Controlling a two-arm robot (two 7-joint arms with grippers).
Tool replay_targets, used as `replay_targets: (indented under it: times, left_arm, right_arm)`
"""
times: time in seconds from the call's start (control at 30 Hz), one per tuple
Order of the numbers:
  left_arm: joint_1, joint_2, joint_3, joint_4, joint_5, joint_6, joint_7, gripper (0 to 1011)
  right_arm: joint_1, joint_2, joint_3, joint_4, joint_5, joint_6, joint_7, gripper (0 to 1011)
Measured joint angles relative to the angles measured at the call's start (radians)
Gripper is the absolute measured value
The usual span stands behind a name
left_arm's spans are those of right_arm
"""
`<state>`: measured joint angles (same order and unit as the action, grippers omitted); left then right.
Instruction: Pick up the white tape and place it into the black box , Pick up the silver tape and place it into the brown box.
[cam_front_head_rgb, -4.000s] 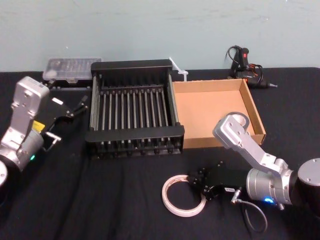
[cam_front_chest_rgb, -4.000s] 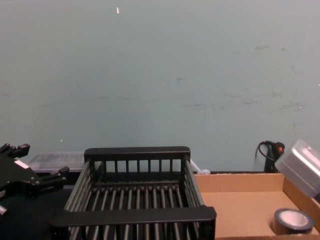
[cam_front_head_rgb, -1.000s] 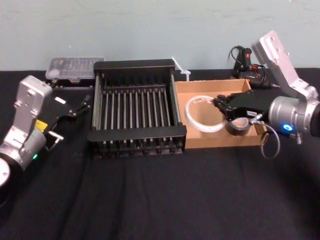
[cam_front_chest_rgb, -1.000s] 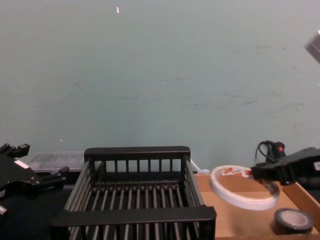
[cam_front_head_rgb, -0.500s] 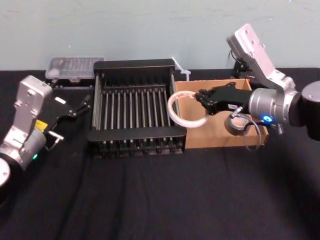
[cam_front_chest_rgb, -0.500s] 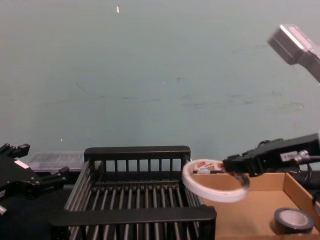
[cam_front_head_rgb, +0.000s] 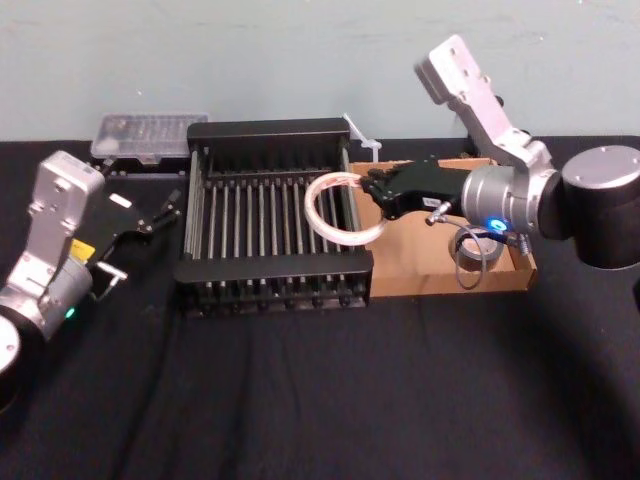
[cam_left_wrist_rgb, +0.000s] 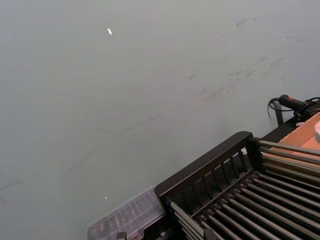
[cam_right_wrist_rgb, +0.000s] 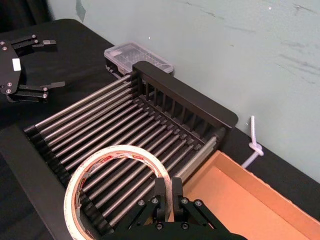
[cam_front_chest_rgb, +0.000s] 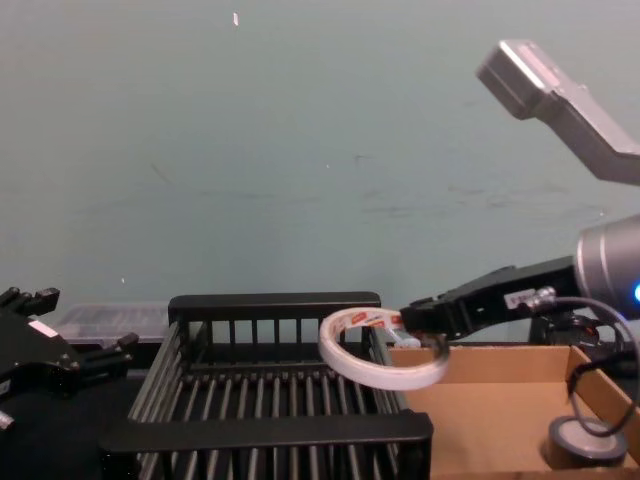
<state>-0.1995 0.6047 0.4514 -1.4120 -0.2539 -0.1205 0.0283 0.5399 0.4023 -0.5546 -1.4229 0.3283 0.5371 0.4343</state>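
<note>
Head view: right gripper (cam_front_head_rgb: 372, 192) pinches the white tape (cam_front_head_rgb: 340, 241) over the black box's (cam_front_head_rgb: 270, 268) right edge; silver tape (cam_front_head_rgb: 478, 256) lies in the brown box (cam_front_head_rgb: 430, 283). Left wrist view: the box's bars and back wall. Right wrist view: ring overhangs the rim; left gripper (cam_right_wrist_rgb: 54, 63) sits left of the box, fingers spread. Chest view: ring hangs tilted above the wall; best carry it leftward, level it, lower, then release.

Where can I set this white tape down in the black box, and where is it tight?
The black box has its slatted floor bare wall to wall; the white tape, in the right gripper, hangs over its right end. Crowded: the front right corner of the brown box, where the silver tape lies. The left gripper sits left of the crate.
</note>
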Motion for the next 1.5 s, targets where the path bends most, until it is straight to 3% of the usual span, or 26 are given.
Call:
replay_targets:
  times: [0.37,0.87,1.5]
  left_arm:
    - [0.000,0.000,0.000,0.000,0.000,0.000,0.000,1001]
    - [0.000,0.000,0.000,0.000,0.000,0.000,0.000,1001]
    - [0.000,0.000,0.000,0.000,0.000,0.000,0.000,1002]
  right_arm:
    - [0.034,-0.056,-0.018,0.060,-0.038,-0.019,-0.004,86]
    - [0.063,-0.117,-0.012,0.142,-0.084,-0.054,-0.010,86]
    - [0.063,-0.120,-0.007,0.144,-0.088,-0.057,-0.009,86]
